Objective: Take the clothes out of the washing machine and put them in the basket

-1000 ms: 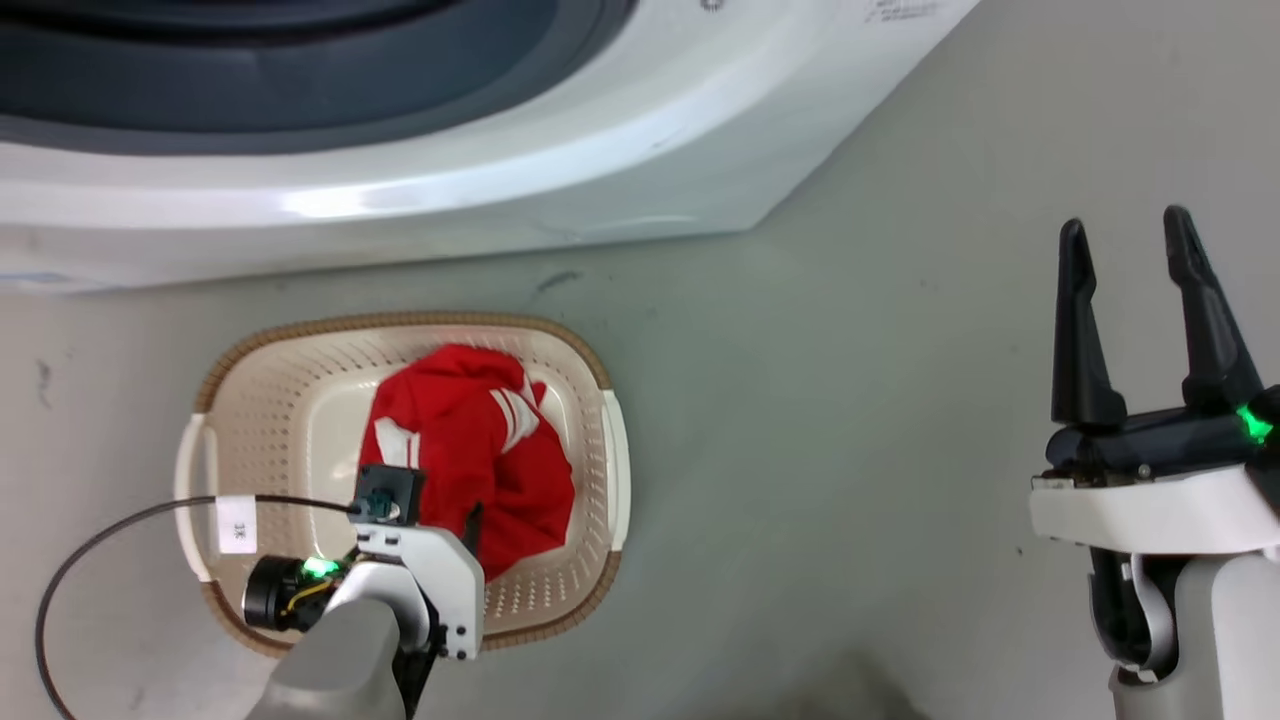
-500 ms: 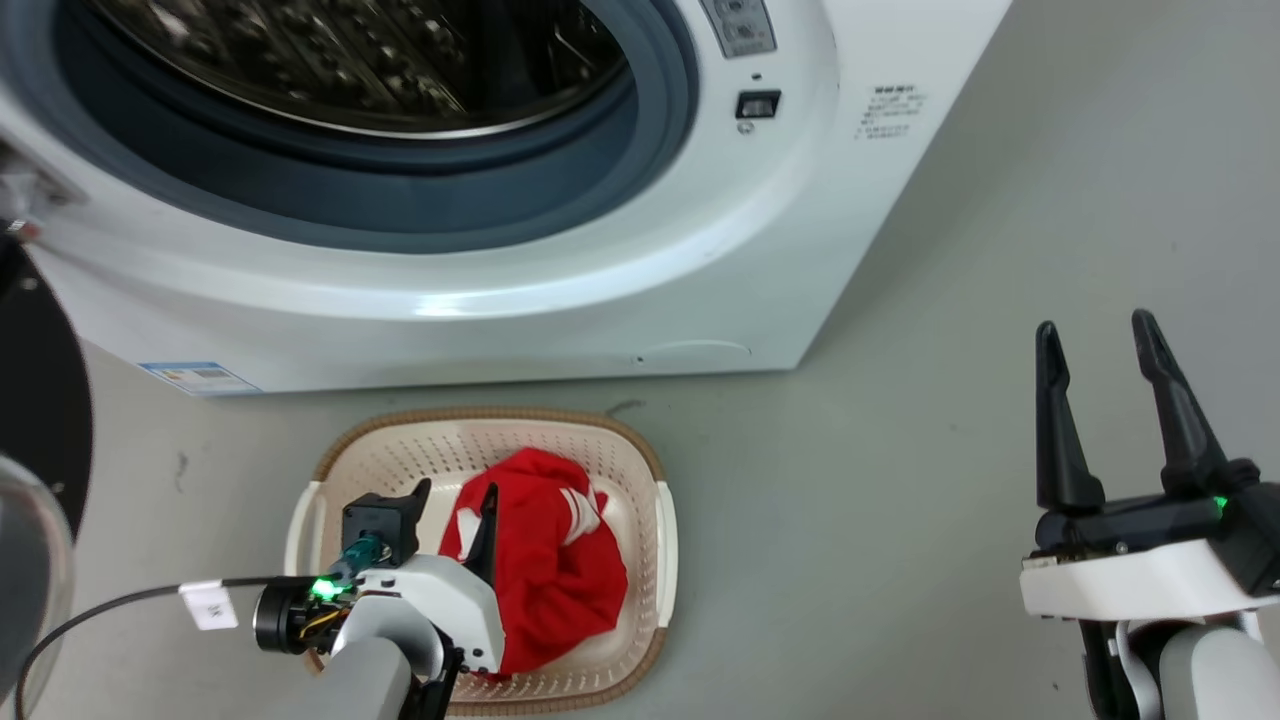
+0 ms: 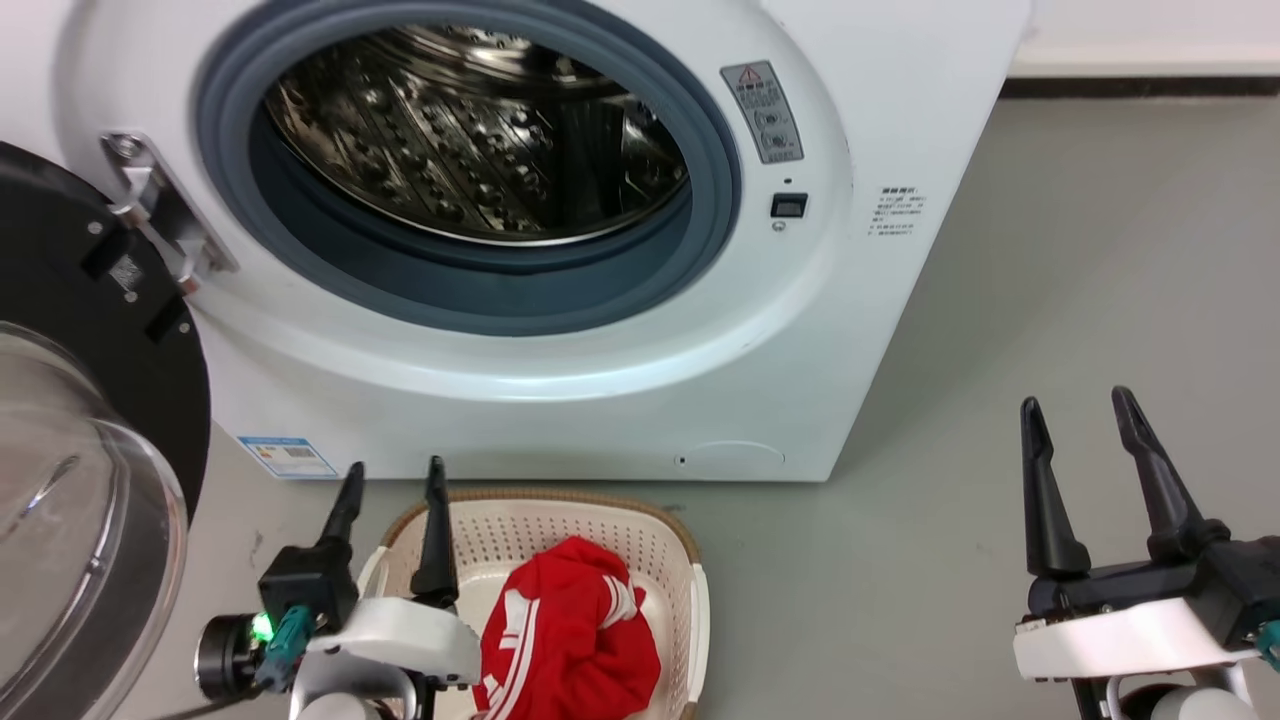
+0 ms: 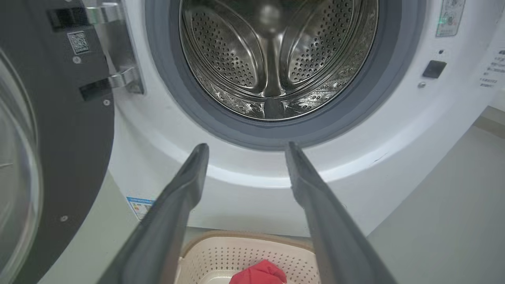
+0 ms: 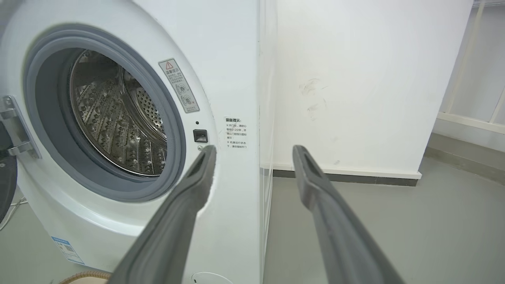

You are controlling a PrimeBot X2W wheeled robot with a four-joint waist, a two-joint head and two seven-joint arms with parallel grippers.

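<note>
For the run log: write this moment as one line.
left gripper: open, empty, by basket | right gripper: open, empty | clothes: in basket | washing machine: door open, drum shows no clothes

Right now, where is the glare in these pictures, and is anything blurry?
Head view: a pale glare band runs across the washing machine below its door seal, and the glass door shows faint reflections. Left wrist view: the steel drum glints, while the near jaws look soft. Right wrist view: even light on the wall, no hard shadows.
</note>
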